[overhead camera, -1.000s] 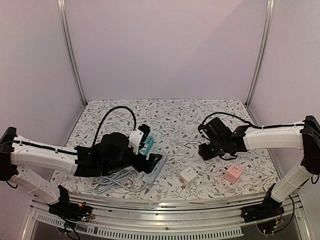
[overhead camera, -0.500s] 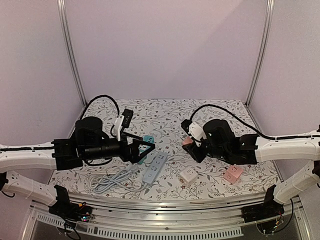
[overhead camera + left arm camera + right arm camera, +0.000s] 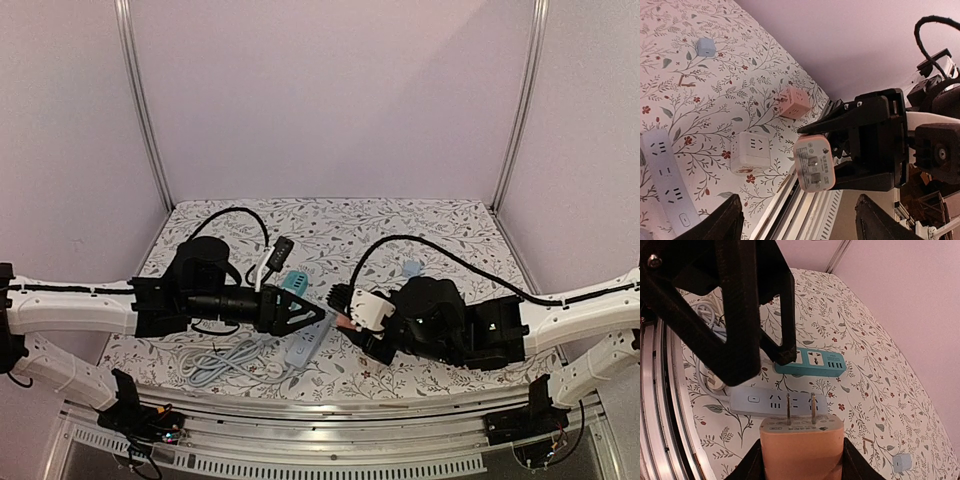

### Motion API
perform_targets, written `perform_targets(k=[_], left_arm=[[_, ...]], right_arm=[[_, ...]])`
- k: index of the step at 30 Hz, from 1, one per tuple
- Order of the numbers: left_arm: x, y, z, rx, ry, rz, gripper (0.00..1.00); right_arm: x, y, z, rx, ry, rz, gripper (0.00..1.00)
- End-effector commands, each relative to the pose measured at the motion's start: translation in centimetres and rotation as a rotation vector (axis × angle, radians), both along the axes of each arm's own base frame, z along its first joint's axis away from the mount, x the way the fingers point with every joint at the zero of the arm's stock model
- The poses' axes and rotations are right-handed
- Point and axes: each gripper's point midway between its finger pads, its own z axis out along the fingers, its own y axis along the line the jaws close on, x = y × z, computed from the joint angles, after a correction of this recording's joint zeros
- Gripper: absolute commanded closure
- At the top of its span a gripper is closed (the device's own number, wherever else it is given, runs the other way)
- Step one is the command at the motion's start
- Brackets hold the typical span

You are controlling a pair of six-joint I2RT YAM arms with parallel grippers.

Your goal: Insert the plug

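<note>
The left end effector [image 3: 312,312] hangs with its fingers spread and nothing between them, above the pale power strip [image 3: 305,348] on the table [image 3: 440,235]. Just to its right, the right end effector [image 3: 342,318] pinches the pink plug [image 3: 814,163] in the air, prongs bare. The print on the plug's label is too small to read.

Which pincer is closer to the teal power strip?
Left. The left pincer is right beside the teal power strip. The right pincer, gripping the pink plug, sits farther away, off to its right in the top view.
</note>
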Motion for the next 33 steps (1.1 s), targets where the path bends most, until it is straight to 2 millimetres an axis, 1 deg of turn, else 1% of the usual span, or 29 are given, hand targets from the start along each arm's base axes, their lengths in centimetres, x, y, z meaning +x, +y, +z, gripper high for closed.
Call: perform_targets(k=[1, 4, 6, 9, 12, 16, 18, 20, 22, 24, 27, 30, 32, 33], left_arm=[[-0.3, -1.4, 1.7, -0.071, 0.034, -0.059, 0.25], [-0.4, -2.1, 1.1, -0.061, 0.064, -0.075, 0.29], [-0.6, -2.5, 0.9, -0.058, 0.082, -0.09, 0.3], [-0.9, -3.0, 0.4, -0.04, 0.083, -0.094, 0.3], [-0.6, -3.2, -0.3, -0.019, 0.088, -0.081, 0.37], [-0.4, -3.4, -0.7, -0.011, 0.096, -0.075, 0.52], [-0.3, -3.4, -0.9, -0.004, 0.099, -0.068, 0.55], [-0.2, -3.6, -1.1, -0.001, 0.106, -0.068, 0.55], [-0.4, -3.8, -1.0, -0.01, 0.11, -0.078, 0.55], [-0.7, -4.0, -0.8, -0.02, 0.11, -0.093, 0.58], [-1.1, -4.3, -0.4, -0.032, 0.106, -0.115, 0.67], [-1.6, -4.7, -0.1, -0.038, 0.106, -0.141, 0.81], [-2.0, -5.1, 0.1, -0.039, 0.11, -0.156, 0.95], [-2.2, -5.3, 0.0, -0.031, 0.118, -0.162, 0.99]], right_arm=[[-0.1, 0.6, 1.6, -0.001, -0.06, 0.001, 0.67], [-0.2, 1.2, 1.8, -0.015, -0.083, -0.007, 0.67], [-0.2, 1.5, 1.1, -0.053, -0.085, -0.003, 0.67], [-0.4, 1.9, 0.8, -0.068, -0.082, 0.009, 0.67], [-0.7, 2.0, 0.7, -0.067, -0.074, 0.022, 0.68], [-1.1, 2.1, 0.7, -0.067, -0.072, 0.032, 0.68], [-1.3, 2.1, 0.8, -0.066, -0.075, 0.033, 0.68], [-1.5, 2.2, 0.7, -0.068, -0.074, 0.04, 0.68], [-1.7, 2.4, 0.8, -0.069, -0.074, 0.047, 0.68], [-1.7, 2.4, 0.8, -0.075, -0.082, 0.046, 0.68], [-1.8, 2.5, 0.8, -0.085, -0.095, 0.045, 0.68], [-1.9, 2.6, 0.7, -0.08, -0.106, 0.048, 0.68], [-2.0, 2.7, 0.5, -0.077, -0.105, 0.06, 0.68], [-2.2, 2.7, 0.4, -0.078, -0.104, 0.066, 0.68]])
